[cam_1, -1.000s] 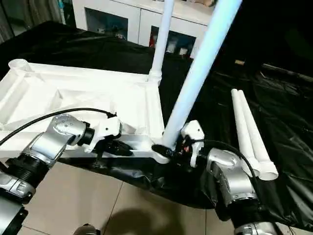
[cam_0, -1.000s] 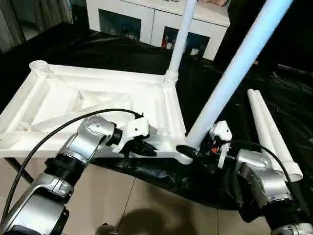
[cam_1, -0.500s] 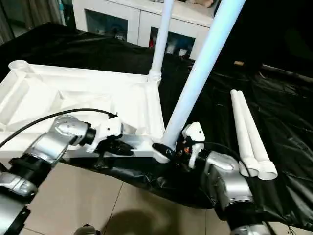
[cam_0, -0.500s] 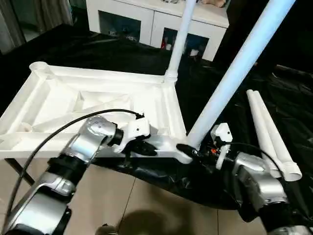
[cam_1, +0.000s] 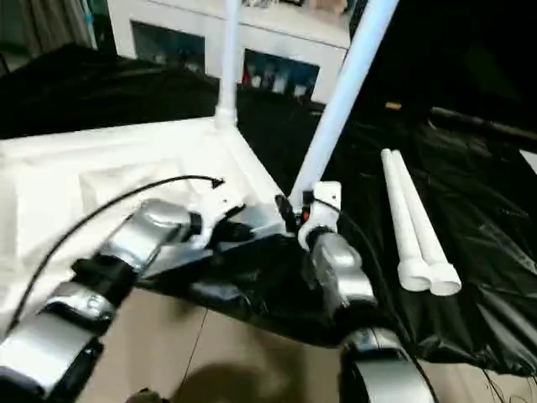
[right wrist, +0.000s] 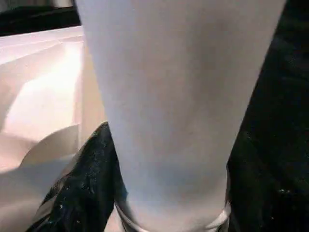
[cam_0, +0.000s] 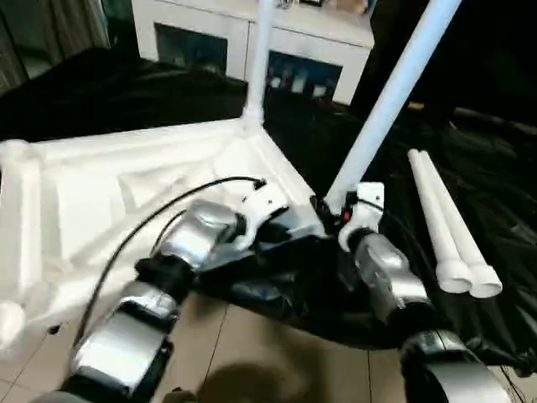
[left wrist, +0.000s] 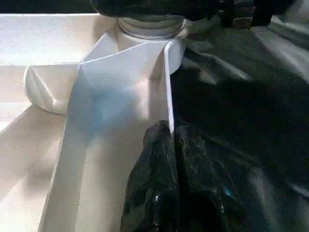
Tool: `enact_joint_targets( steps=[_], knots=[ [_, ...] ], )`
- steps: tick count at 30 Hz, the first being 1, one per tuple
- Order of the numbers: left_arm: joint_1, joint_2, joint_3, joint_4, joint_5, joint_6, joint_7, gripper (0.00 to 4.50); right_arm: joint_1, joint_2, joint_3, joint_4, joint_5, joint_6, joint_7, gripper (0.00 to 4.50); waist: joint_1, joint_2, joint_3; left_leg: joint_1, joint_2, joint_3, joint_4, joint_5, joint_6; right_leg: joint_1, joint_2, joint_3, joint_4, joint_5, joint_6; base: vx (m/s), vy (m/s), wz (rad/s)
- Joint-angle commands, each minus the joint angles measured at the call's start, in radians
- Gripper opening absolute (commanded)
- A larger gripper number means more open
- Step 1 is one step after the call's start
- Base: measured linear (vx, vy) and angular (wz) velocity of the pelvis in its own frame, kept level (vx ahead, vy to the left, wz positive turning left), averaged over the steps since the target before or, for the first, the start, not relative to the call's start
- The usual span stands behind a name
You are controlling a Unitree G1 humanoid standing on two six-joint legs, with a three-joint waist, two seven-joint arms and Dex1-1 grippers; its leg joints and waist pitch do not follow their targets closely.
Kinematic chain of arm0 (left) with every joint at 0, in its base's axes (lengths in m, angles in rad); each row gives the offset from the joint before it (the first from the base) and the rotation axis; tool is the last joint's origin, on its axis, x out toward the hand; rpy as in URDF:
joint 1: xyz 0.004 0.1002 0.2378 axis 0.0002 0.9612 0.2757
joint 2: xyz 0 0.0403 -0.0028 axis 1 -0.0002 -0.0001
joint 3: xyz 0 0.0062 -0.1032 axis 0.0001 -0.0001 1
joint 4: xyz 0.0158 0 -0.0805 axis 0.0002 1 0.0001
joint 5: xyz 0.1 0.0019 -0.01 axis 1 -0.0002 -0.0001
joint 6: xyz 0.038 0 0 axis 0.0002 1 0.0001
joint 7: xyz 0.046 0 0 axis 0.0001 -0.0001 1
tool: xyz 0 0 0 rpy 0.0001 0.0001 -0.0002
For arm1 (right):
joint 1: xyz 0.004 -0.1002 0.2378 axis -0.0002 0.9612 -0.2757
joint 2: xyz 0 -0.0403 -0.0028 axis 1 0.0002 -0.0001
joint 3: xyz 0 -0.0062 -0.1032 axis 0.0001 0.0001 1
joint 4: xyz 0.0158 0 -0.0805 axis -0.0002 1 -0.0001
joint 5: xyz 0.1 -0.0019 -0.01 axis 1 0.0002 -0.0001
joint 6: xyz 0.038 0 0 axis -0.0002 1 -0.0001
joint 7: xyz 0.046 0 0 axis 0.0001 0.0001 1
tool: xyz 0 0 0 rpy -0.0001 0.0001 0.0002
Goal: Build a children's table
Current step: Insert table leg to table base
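The children's table top (cam_0: 92, 180) lies upside down, white, its ribbed underside facing up. One white leg (cam_0: 258, 59) stands upright in the far corner socket. A second leg (cam_0: 390, 92) rises tilted from the near right corner socket (left wrist: 150, 26). My right gripper (cam_0: 330, 204) is shut around the base of that leg (right wrist: 178, 96). My left gripper (cam_0: 289, 225) is shut on the top's near rim (left wrist: 169, 87), with one black finger (left wrist: 147, 193) on each side of the wall. Two loose legs (cam_0: 445, 222) lie side by side on the right.
A black plastic sheet (cam_0: 503, 176) covers the surface under the top and hangs over the near edge. A white cabinet with glass doors (cam_0: 210, 38) stands behind. Tan floor tiles (cam_0: 252, 353) show below my arms.
The whole picture has shifted with the camera. Both arms now reach further forward, and the near right corner with the tilted leg sits further from me, the top turned with it.
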Motion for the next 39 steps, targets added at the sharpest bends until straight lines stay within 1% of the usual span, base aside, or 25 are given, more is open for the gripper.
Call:
enact_joint_targets(
  steps=[1, 5, 7, 9, 11, 12, 13, 14, 16, 18, 19, 21, 24, 25, 26, 29, 30, 31, 32, 33, 34, 36, 37, 38, 39],
  knots=[
    [-0.037, -0.057, 0.011, -0.05, -0.027, -0.01, 0.005, 0.0, 0.01, 0.01, -0.046, 0.108, 0.029, 0.05, -0.071, 2.66, -0.002, 0.021, -0.07, 0.014, -0.007, 0.006, -0.062, -0.338, -0.022, 0.038, -0.057, 0.045, -0.09, -0.287, -0.15, 0.0, 0.0, 0.0],
    [-0.033, -0.073, 0.005, -0.05, -0.021, 0.001, 0.028, 0.0, -0.028, 0.024, -0.045, 0.161, 0.005, 0.025, -0.088, 2.66, -0.001, 0.021, -0.072, 0.012, -0.007, 0.008, -0.061, -0.313, -0.019, 0.039, -0.057, 0.046, -0.084, -0.243, -0.154, 0.0, 0.0, 0.0],
    [-0.029, -0.072, 0.004, -0.049, -0.018, 0.005, 0.035, 0.0, -0.042, 0.029, -0.042, 0.182, -0.008, 0.013, -0.075, 2.66, -0.003, 0.017, -0.072, 0.011, -0.008, 0.009, -0.061, -0.31, -0.014, 0.04, -0.057, 0.046, -0.086, -0.253, -0.147, 0.0, 0.0, 0.0],
    [-0.027, -0.066, 0.004, -0.044, -0.014, 0.001, 0.037, 0.0, -0.051, 0.026, -0.031, 0.196, -0.028, -0.003, -0.08, 2.66, -0.004, 0.02, -0.071, 0.012, -0.007, 0.009, -0.062, -0.322, -0.016, 0.038, -0.057, 0.045, -0.088, -0.271, -0.143, 0.0, 0.0, 0.0],
    [-0.026, -0.064, 0.005, -0.043, -0.013, -0.001, 0.036, 0.0, -0.052, 0.025, -0.031, 0.199, -0.029, -0.008, -0.076, 2.66, -0.005, 0.019, -0.071, 0.013, -0.008, 0.008, -0.062, -0.337, -0.018, 0.037, -0.057, 0.045, -0.09, -0.292, -0.14, 0.0, 0.0, 0.0],
    [-0.028, -0.061, 0.005, -0.042, -0.012, -0.003, 0.038, 0.0, -0.059, 0.025, -0.05, 0.202, -0.009, -0.012, -0.043, 2.66, -0.006, 0.018, -0.071, 0.013, -0.008, 0.009, -0.062, -0.346, -0.016, 0.037, -0.057, 0.045, -0.093, -0.307, -0.137, 0.0, 0.0, 0.0],
    [-0.028, -0.061, 0.005, -0.042, -0.012, -0.003, 0.038, 0.0, -0.059, 0.025, -0.05, 0.202, -0.009, -0.012, -0.042, 3.22, -0.005, 0.019, -0.071, 0.014, -0.008, 0.008, -0.062, -0.349, -0.014, 0.036, -0.058, 0.045, -0.094, -0.316, -0.135, 0.0, 0.0, 0.0],
    [-0.027, -0.06, 0.005, -0.043, -0.01, -0.004, 0.039, 0.0, -0.062, 0.026, -0.057, 0.204, 0.0, -0.013, -0.029, 3.36, -0.005, 0.019, -0.071, 0.013, -0.008, 0.008, -0.062, -0.348, -0.013, 0.037, -0.058, 0.045, -0.094, -0.316, -0.134, 0.0, 0.0, 0.0],
    [-0.029, -0.051, 0.001, -0.039, -0.002, -0.021, 0.034, 0.0, -0.069, 0.021, -0.058, 0.195, 0.005, -0.021, 0.006, 3.36, -0.005, 0.021, -0.073, 0.014, -0.006, 0.007, -0.062, -0.343, -0.01, 0.037, -0.057, 0.045, -0.092, -0.296, -0.14, 0.0, 0.0, 0.0],
    [-0.028, -0.039, -0.008, -0.041, 0.006, -0.035, 0.016, 0.0, -0.076, 0.014, -0.061, 0.185, 0.006, -0.031, 0.039, 3.71, -0.003, 0.02, -0.075, 0.01, -0.006, 0.009, -0.061, -0.323, -0.006, 0.04, -0.058, 0.047, -0.09, -0.261, -0.151, 0.0, 0.0, 0.0],
    [-0.026, -0.032, -0.011, -0.044, 0.007, -0.037, 0.005, 0.0, -0.077, 0.008, -0.058, 0.176, 0.004, -0.033, 0.056, 3.71, -0.004, 0.018, -0.075, 0.007, -0.006, 0.009, -0.062, -0.303, -0.004, 0.043, -0.056, 0.046, -0.085, -0.239, -0.156, 0.0, 0.0, 0.0],
    [-0.023, -0.018, -0.017, -0.052, 0.006, -0.041, -0.023, 0.0, -0.074, -0.004, -0.054, 0.146, 0.004, -0.032, 0.095, 3.81, -0.003, 0.018, -0.074, 0.009, -0.007, 0.011, -0.06, -0.3, 0.001, 0.042, -0.058, 0.046, -0.087, -0.245, -0.157, 0.0, 0.0, 0.0],
    [-0.017, 0.015, -0.026, -0.068, 0.005, -0.06, -0.076, 0.0, -0.04, -0.033, -0.03, 0.049, 0.006, -0.02, 0.209, 4.19, 0.0, 0.017, -0.075, 0.009, -0.005, 0.012, -0.06, -0.276, 0.01, 0.042, -0.057, 0.047, -0.086, -0.227, -0.161, 0.0, 0.0, 0.0],
    [-0.015, 0.022, -0.029, -0.073, 0.003, -0.068, -0.092, 0.0, -0.03, -0.04, -0.025, 0.026, 0.007, -0.015, 0.23, 4.19, 0.001, 0.016, -0.078, 0.005, -0.005, 0.011, -0.06, -0.252, 0.014, 0.047, -0.057, 0.047, -0.082, -0.198, -0.166, 0.0, 0.0, 0.0],
    [-0.012, 0.031, -0.031, -0.079, 0.001, -0.067, -0.108, 0.0, -0.013, -0.052, -0.015, -0.008, 0.011, -0.003, 0.268, 4.21, 0.001, 0.015, -0.078, 0.005, -0.004, 0.012, -0.06, -0.242, 0.015, 0.046, -0.057, 0.047, -0.08, -0.183, -0.17, 0.0, 0.0, 0.0],
    [0.019, 0.085, -0.053, -0.128, -0.023, -0.137, -0.24, 0.0, 0.089, -0.128, 0.062, -0.176, 0.003, 0.045, 0.441, 4.21, 0.008, 0.015, -0.081, 0.006, -0.002, 0.013, -0.056, -0.191, 0.032, 0.051, -0.055, 0.048, -0.069, -0.088, -0.192, 0.0, 0.0, 0.0],
    [0.04, 0.124, -0.072, -0.155, -0.03, -0.197, -0.315, 0.0, 0.167, -0.187, 0.116, -0.289, -0.004, 0.071, 0.546, 4.21, 0.016, 0.016, -0.081, 0.007, -0.001, 0.012, -0.056, -0.17, 0.043, 0.056, -0.053, 0.046, -0.068, -0.046, -0.196, 0.0, 0.0, 0.0],
    [0.044, 0.14, -0.076, -0.159, -0.026, -0.21, -0.327, 0.0, 0.203, -0.215, 0.14, -0.337, -0.008, 0.073, 0.592, 4.21, 0.019, 0.015, -0.08, 0.005, -0.002, 0.013, -0.056, -0.161, 0.052, 0.058, -0.052, 0.048, -0.065, -0.018, -0.198, 0.0, 0.0, 0.0],
    [0.044, 0.14, -0.077, -0.159, -0.026, -0.21, -0.328, 0.0, 0.205, -0.216, 0.141, -0.339, -0.008, 0.073, 0.593, 4.21, 0.022, 0.015, -0.081, 0.006, -0.002, 0.013, -0.055, -0.156, 0.054, 0.058, -0.051, 0.048, -0.064, -0.007, -0.198, 0.0, 0.0, 0.0],
    [0.047, 0.152, -0.077, -0.157, -0.022, -0.235, -0.33, 0.0, 0.239, -0.244, 0.162, -0.381, -0.01, 0.076, 0.638, 4.21, 0.023, 0.014, -0.081, 0.006, -0.003, 0.016, -0.055, -0.159, 0.054, 0.055, -0.052, 0.048, -0.062, -0.001, -0.207, 0.0, 0.0, 0.0],
    [0.048, 0.158, -0.075, -0.155, -0.019, -0.251, -0.33, 0.0, 0.26, -0.26, 0.172, -0.409, -0.012, 0.08, 0.666, 4.21, 0.024, 0.013, -0.079, 0.006, -0.003, 0.015, -0.056, -0.184, 0.048, 0.054, -0.053, 0.047, -0.067, -0.039, -0.206, 0.0, 0.0, 0.0],
    [0.066, 0.194, -0.066, -0.171, -0.034, -0.292, -0.384, 0.0, 0.328, -0.309, 0.193, -0.496, -0.012, 0.102, 0.724, 4.21, 0.03, 0.022, -0.077, 0.012, 0.0, 0.014, -0.058, -0.22, 0.036, 0.053, -0.057, 0.049, -0.074, -0.092, -0.196, 0.0, 0.0, 0.0],
    [0.071, 0.203, -0.066, -0.177, -0.041, -0.301, -0.404, 0.0, 0.338, -0.314, 0.194, -0.511, -0.009, 0.109, 0.729, 4.21, 0.029, 0.016, -0.073, 0.01, 0.001, 0.014, -0.061, -0.243, 0.032, 0.053, -0.058, 0.05, -0.079, -0.122, -0.189, 0.0, 0.0, 0.0],
    [0.071, 0.203, -0.066, -0.177, -0.041, -0.301, -0.404, 0.0, 0.338, -0.314, 0.194, -0.511, -0.009, 0.109, 0.729, 4.21, 0.028, 0.015, -0.074, 0.008, 0.0, 0.014, -0.063, -0.254, 0.028, 0.054, -0.059, 0.05, -0.079, -0.142, -0.186, 0.0, 0.0, 0.0],
    [0.083, 0.218, -0.06, -0.194, -0.054, -0.298, -0.429, 0.0, 0.352, -0.316, 0.194, -0.543, -0.001, 0.125, 0.727, 4.21, 0.025, 0.022, -0.072, 0.009, -0.002, 0.013, -0.064, -0.283, 0.018, 0.049, -0.059, 0.049, -0.085, -0.202, -0.174, 0.0, 0.0, 0.0]
  ],
)
